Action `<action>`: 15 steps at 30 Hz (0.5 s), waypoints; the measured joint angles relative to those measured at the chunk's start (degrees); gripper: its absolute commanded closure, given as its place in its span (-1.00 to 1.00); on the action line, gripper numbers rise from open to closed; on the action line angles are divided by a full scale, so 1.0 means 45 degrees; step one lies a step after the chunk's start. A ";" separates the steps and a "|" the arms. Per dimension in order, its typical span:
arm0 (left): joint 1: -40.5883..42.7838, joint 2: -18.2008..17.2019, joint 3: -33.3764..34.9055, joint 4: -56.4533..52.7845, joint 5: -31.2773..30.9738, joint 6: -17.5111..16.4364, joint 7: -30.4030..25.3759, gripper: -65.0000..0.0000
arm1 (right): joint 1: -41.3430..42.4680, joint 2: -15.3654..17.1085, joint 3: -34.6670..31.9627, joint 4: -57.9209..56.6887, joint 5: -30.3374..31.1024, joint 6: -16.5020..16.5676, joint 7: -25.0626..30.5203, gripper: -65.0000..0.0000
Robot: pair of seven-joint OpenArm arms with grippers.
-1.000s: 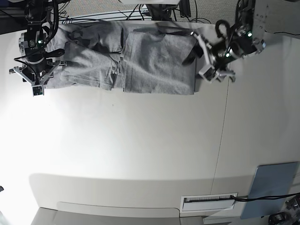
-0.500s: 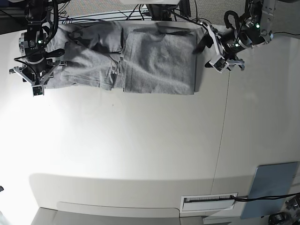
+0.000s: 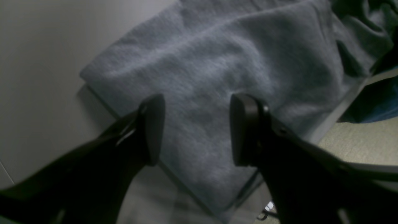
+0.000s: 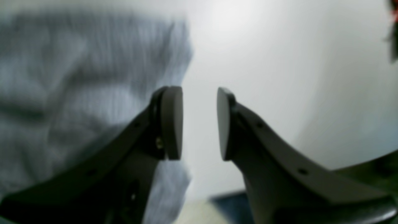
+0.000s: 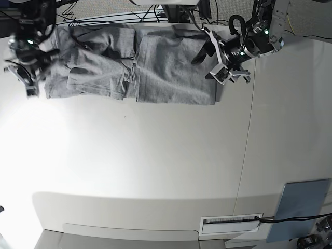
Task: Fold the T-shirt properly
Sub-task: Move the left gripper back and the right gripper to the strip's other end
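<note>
The heather-grey T-shirt [image 5: 155, 67] lies in a rumpled band along the table's far edge, its plain side showing. My left gripper [image 5: 211, 56] hovers at the shirt's right end. In the left wrist view this gripper [image 3: 196, 130] stands half open above the T-shirt [image 3: 217, 62], near a corner, with nothing held. My right gripper [image 5: 27, 83] is blurred just off the shirt's left end. In the right wrist view this gripper [image 4: 199, 124] shows a clear gap over bare table, and the T-shirt [image 4: 77, 77] lies to the left, under one finger [image 4: 171, 124].
A flat grey-blue panel [image 5: 303, 207] lies at the near right corner, beside a white labelled slot [image 5: 231, 224]. Black cables [image 5: 129, 15] run behind the table's far edge. A seam [image 5: 246, 145] crosses the white table [image 5: 155, 166].
My left gripper first swung up and right, then came back left over the shirt's right edge. My right gripper moved left and toward the far edge, off the shirt's left end.
</note>
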 measured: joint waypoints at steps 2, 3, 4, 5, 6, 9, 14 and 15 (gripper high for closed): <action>-0.0029 -0.0029 0.0000 0.0000 0.0000 0.0005 0.0005 0.02 | -0.0160 0.0000 0.1282 -0.0053 0.1899 0.0729 -0.0646 0.42; -0.0024 -0.0034 -0.0005 0.0000 -0.0005 0.0000 0.0049 0.02 | -0.0151 0.0005 0.1928 -0.0126 0.2735 0.1069 -0.0685 0.42; -0.0024 -0.0029 0.0000 0.0000 -0.0005 0.0000 0.0102 0.02 | -0.0092 0.0015 0.2506 -0.0262 0.3371 0.1438 -0.0670 0.42; -0.0019 -0.0029 0.0000 0.0000 -0.0005 0.0000 0.0194 0.02 | -0.0049 0.0015 0.3026 -0.0461 0.3827 0.1744 -0.0573 0.42; -0.0029 -0.0034 0.0000 0.0000 -0.0005 -0.0005 0.0291 0.02 | -0.0049 0.0078 0.3415 -0.0758 0.4333 0.2123 -0.0554 0.41; -0.0019 -0.0029 0.0000 0.0000 -0.0005 0.0000 0.0301 0.02 | -0.0146 0.0389 0.3735 -0.1729 0.5231 0.3041 -0.0962 0.41; -0.0019 -0.0029 0.0000 0.0000 -0.0005 0.0000 0.0301 0.02 | -0.0102 0.0661 0.3721 -0.2108 0.5654 0.3317 -0.1331 0.42; -0.0024 -0.0034 0.0000 0.0000 -0.0005 0.0000 0.0301 0.02 | -0.0102 0.0651 0.3721 -0.2108 0.5663 0.3317 -0.1345 0.42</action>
